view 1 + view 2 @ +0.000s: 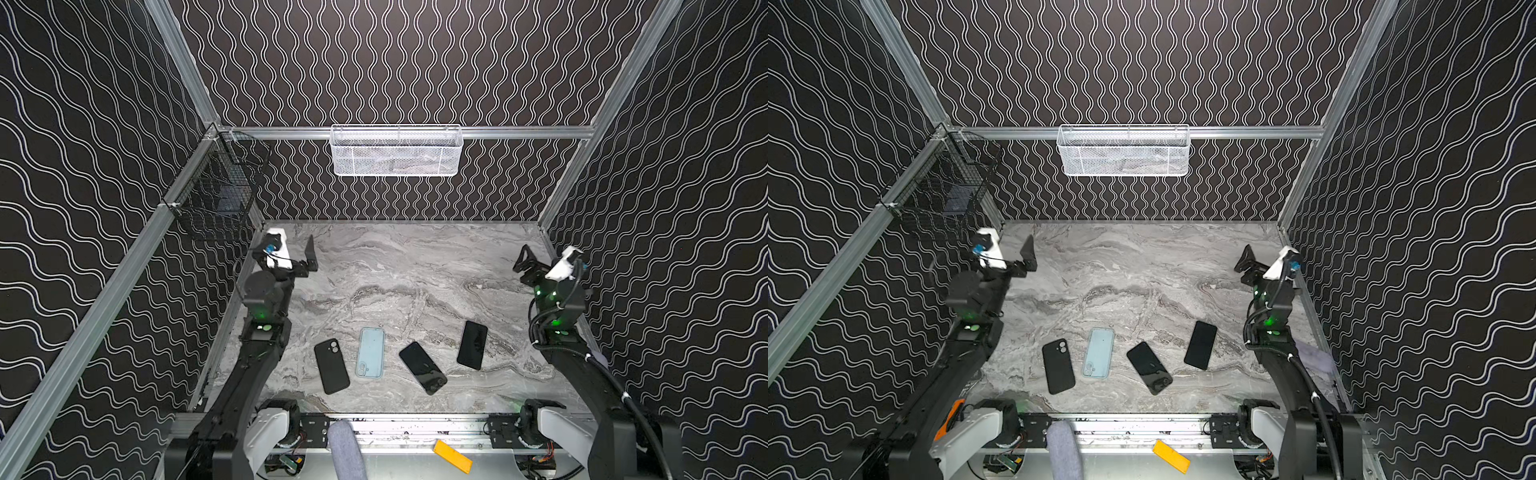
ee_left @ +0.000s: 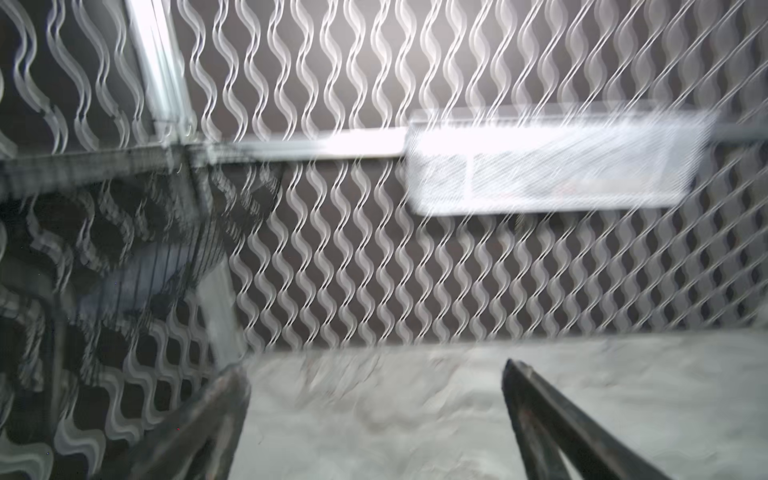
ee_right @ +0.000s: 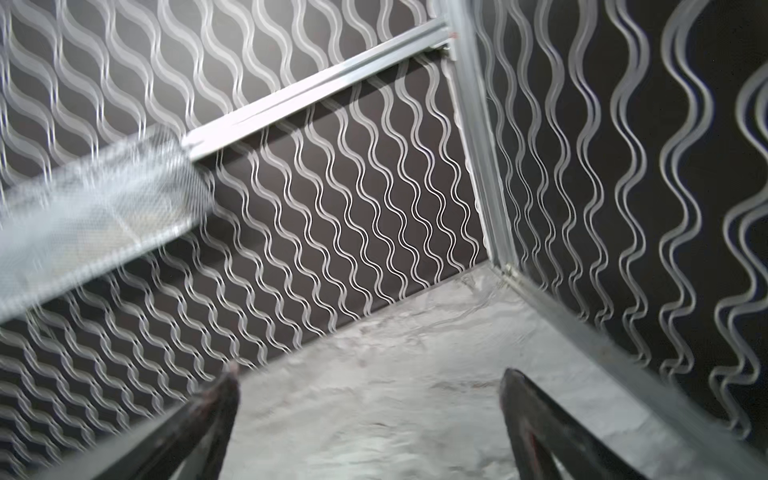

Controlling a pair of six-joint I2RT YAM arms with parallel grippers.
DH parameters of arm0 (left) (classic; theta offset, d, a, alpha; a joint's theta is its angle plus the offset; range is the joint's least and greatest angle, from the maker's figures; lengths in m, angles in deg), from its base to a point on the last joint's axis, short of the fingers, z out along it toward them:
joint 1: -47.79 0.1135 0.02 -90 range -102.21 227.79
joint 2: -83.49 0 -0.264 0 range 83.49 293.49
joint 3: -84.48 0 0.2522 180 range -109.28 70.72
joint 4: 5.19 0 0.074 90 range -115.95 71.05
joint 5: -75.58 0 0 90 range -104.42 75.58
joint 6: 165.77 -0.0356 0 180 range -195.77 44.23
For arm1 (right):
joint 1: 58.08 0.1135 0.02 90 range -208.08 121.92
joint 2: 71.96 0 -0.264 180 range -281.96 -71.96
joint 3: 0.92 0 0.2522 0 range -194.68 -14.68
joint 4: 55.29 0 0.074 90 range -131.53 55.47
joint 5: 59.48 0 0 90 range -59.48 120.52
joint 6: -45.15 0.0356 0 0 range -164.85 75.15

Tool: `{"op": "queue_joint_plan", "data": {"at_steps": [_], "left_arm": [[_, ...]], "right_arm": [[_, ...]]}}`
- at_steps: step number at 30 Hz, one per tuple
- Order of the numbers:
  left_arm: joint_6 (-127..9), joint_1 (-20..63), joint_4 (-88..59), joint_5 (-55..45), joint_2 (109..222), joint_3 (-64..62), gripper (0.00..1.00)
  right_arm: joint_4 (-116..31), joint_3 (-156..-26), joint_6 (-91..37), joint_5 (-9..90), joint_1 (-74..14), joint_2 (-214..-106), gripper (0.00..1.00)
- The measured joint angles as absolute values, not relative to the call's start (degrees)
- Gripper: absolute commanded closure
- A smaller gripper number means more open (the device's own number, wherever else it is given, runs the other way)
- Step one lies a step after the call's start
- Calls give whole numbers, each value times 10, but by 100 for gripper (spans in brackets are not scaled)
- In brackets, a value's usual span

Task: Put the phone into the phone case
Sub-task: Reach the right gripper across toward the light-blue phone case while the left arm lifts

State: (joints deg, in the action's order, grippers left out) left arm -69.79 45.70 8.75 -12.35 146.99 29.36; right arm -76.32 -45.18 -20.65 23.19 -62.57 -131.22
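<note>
Several flat things lie in a row near the table's front in both top views. A matte black phone case (image 1: 331, 365) (image 1: 1058, 365) with camera holes is leftmost. Beside it lies a light blue phone case (image 1: 370, 352) (image 1: 1099, 352). A glossy black phone (image 1: 422, 368) (image 1: 1149, 368) lies slanted, and another black phone (image 1: 472, 345) (image 1: 1200, 345) sits further right. My left gripper (image 1: 291, 257) (image 1: 1008, 254) (image 2: 372, 368) hangs open at the back left, far from them. The right gripper (image 1: 543, 261) (image 1: 1264, 261) (image 3: 370, 371) is open at the back right. Both hold nothing; the wrist views show only marble, walls and baskets.
A white mesh basket (image 1: 396, 151) (image 2: 548, 166) (image 3: 95, 216) hangs on the back wall and a black wire basket (image 1: 216, 195) on the left wall. Patterned walls close three sides. A yellow block (image 1: 453, 456) and a grey padded roll (image 1: 345, 449) lie beyond the front rail.
</note>
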Motion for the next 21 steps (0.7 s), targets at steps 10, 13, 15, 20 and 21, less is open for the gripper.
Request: {"op": "queue_joint_plan", "data": {"at_steps": [10, 13, 15, 20, 21], "left_arm": [[-397, 470, -142, 105, 1529, 256, 5], [-346, 470, -148, 156, 1523, 301, 1], [-346, 461, -175, 154, 1491, 287, 1], [-429, 384, -293, 35, 1428, 205, 1], [-446, 365, -318, 1, 1420, 198, 2]], "right_arm": [[-596, -595, -130, 474, -638, -1324, 1], [-537, -623, -160, 507, -599, -1335, 1], [-488, -644, -185, 507, -563, -1347, 0], [-353, -742, -260, 487, -453, -1415, 1], [-323, -764, -279, 479, -426, -1433, 0]]}}
